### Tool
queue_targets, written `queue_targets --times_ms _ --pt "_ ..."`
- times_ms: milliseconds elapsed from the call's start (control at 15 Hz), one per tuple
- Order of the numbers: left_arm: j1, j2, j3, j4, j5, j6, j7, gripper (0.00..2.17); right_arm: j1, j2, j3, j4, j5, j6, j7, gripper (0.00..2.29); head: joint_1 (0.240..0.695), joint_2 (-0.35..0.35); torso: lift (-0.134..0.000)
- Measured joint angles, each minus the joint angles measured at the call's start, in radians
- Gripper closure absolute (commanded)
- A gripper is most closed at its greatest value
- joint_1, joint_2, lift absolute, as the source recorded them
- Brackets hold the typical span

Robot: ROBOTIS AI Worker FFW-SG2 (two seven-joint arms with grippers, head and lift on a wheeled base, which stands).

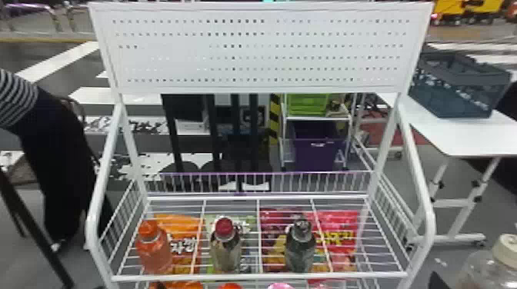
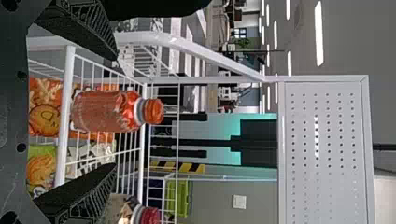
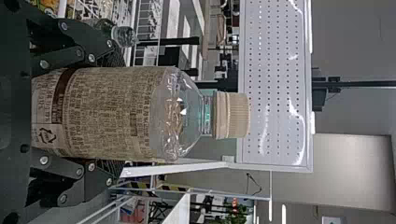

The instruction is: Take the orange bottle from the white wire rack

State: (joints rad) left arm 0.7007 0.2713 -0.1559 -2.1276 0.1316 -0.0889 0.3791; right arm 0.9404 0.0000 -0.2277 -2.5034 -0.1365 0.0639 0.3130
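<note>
In the head view the orange bottle [image 1: 154,249] stands upright at the left end of the white wire rack [image 1: 257,276]. The left wrist view has the orange bottle [image 2: 105,112] between the spread fingers of my left gripper [image 2: 116,112], with space on both sides of it. At the head view's bottom right corner, a dark tip of my right gripper [image 1: 439,281] is beside a clear bottle with a beige cap [image 1: 506,249]. In the right wrist view my right gripper [image 3: 121,113] is shut on that beige-capped bottle [image 3: 112,112], which is upright.
A red-capped bottle [image 1: 225,246] and a dark-capped bottle [image 1: 301,246] share the rack's shelf, with snack bags [image 1: 338,234] visible through the wires. The rack's side rails [image 1: 100,173] flank the shelf, and a perforated panel [image 1: 261,50] rises behind. A white table [image 1: 454,134] is at right.
</note>
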Motion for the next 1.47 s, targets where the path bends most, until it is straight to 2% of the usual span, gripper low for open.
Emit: queue_targets --times_ms 200,533,1000,1467 --pt "-0.076 -0.003 -0.074 0.170 -0.015 -0.098 0.009 0.08 -0.002 0.000 -0.001 0.007 0.000 -0.002 0.001 1.10 0.499 0.000 0.000" --pt "-0.195 -0.009 -0.094 0.330 -0.008 -0.180 0.013 0.09 0.001 0.000 -0.005 0.009 0.000 -0.003 0.001 1.10 0.499 0.000 0.000" --pt "-0.346 0.000 -0.089 0.423 0.037 -0.121 -0.005 0.08 0.019 0.000 -0.017 -0.004 0.000 -0.009 0.001 1.10 0.499 0.000 0.000" --pt "-0.413 0.003 -0.085 0.484 0.039 -0.095 -0.006 0.08 0.023 0.000 -0.020 -0.012 0.000 -0.009 0.001 1.10 0.499 0.000 0.000"
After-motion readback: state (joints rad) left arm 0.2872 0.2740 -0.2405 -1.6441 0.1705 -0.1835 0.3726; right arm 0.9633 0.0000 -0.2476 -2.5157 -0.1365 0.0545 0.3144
